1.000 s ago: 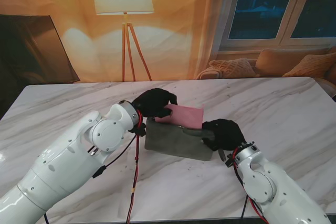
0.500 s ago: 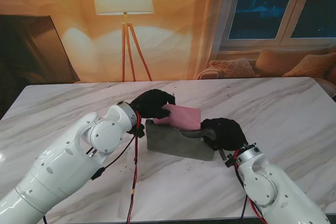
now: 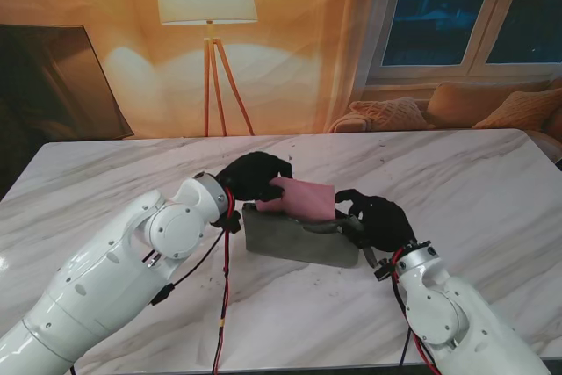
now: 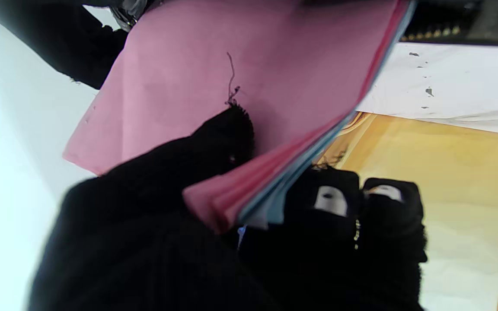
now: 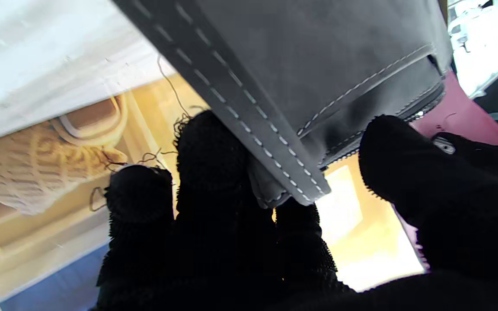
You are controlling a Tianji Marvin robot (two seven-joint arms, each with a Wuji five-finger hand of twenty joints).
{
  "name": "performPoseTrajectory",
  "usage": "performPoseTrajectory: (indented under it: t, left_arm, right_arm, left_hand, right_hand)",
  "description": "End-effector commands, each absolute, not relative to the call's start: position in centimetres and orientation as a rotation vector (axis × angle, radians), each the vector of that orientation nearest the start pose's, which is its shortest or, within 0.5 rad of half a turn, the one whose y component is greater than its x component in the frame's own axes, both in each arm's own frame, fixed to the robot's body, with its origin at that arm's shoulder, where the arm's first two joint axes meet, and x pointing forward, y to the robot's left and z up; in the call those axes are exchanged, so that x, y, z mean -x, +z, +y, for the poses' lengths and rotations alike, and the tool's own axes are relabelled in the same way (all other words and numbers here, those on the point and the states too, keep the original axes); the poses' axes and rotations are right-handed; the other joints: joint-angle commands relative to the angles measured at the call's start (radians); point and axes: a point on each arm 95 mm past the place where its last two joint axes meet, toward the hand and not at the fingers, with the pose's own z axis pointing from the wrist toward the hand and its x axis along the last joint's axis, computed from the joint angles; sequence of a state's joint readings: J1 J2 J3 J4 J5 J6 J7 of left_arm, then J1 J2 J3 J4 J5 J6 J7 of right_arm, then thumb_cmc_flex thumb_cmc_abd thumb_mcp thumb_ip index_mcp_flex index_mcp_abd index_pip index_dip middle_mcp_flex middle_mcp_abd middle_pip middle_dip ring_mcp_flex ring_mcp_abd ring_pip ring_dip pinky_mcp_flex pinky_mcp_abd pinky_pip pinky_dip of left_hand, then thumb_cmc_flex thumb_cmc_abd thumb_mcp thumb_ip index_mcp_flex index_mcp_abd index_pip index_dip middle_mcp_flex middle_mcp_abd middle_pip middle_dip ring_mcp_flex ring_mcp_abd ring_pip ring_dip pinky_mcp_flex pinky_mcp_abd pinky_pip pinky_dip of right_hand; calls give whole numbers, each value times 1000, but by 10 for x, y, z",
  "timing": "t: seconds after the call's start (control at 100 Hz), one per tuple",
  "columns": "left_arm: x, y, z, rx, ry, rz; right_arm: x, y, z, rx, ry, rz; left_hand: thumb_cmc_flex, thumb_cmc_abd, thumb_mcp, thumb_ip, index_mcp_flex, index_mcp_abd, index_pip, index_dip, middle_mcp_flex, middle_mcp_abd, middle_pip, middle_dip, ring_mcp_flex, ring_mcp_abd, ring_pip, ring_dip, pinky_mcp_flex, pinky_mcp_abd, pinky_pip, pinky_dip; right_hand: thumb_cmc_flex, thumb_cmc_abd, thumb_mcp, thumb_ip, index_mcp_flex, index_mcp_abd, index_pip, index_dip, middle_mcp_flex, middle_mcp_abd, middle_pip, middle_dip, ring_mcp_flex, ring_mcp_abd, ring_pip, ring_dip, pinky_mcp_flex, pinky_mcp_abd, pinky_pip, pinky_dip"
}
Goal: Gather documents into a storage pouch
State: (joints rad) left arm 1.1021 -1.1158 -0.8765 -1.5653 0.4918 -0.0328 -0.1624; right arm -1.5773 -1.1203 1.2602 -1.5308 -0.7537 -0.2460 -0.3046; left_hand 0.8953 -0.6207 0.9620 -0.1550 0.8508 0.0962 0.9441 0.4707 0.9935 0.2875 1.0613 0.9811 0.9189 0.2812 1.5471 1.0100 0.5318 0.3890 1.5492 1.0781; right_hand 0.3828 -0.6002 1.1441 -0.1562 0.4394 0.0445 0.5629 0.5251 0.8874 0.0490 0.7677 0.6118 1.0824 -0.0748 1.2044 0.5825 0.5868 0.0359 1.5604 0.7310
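Stand view: left hand pinches pink paper documents half-inserted into grey felt pouch, right hand gripping its rim; push deeper next.

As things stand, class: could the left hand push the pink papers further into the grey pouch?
Probably yes: the left hand grips the pink papers, and the right hand holds the grey pouch open.

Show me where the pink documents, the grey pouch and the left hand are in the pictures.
pink documents (image 3: 309,198): stand view, on the exposed pink sheet sticking out of the pouch.
grey pouch (image 3: 294,240): stand view, on its front wall.
left hand (image 3: 250,175): stand view, on the back of the black glove.
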Motion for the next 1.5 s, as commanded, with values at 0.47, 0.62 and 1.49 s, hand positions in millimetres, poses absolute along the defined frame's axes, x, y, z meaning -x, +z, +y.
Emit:
performPoseTrajectory:
  t: [0.47,0.62,1.49]
  left_arm:
    - [-469,-226,-131,1290,-1886,1814]
    - [-469,-231,-135,1304,-1863,1860]
    - [-463,-230,-136,1282,-1865,1828]
  right_arm:
    - [-397,-320,-12,-1324,1840,1188]
    - [-397,-320,-11,-1324,1840,1195]
    - [-398,-321,-8,-1339,1844,1193]
  left_hand:
    - [-2,19,24,-5,18,2,4,-22,32,17,39,-7,53,-88,50,-7,10,-21,47,17]
    - [0,33,6,-10,7,8,-9,-40,23,9,26,-14,41,-78,34,-13,4,-25,41,12]
    - [-157,109,-93,6,-129,20,-377,45,-285,19,-456,-308,-336,129,-515,-65,-326,-51,-236,-104]
  right_hand:
    - [-20,-114,13,8,114,36,12,-43,67,27,-2,-53,22,22,2,-11,25,38,37,9]
    - [-16,-103,8,9,112,21,10,-41,58,17,5,-46,19,16,9,-8,21,33,39,7]
    - [-23,-46,-26,18,70,-11,1,-26,-7,3,-25,-45,-18,10,-8,-9,-10,20,17,2]
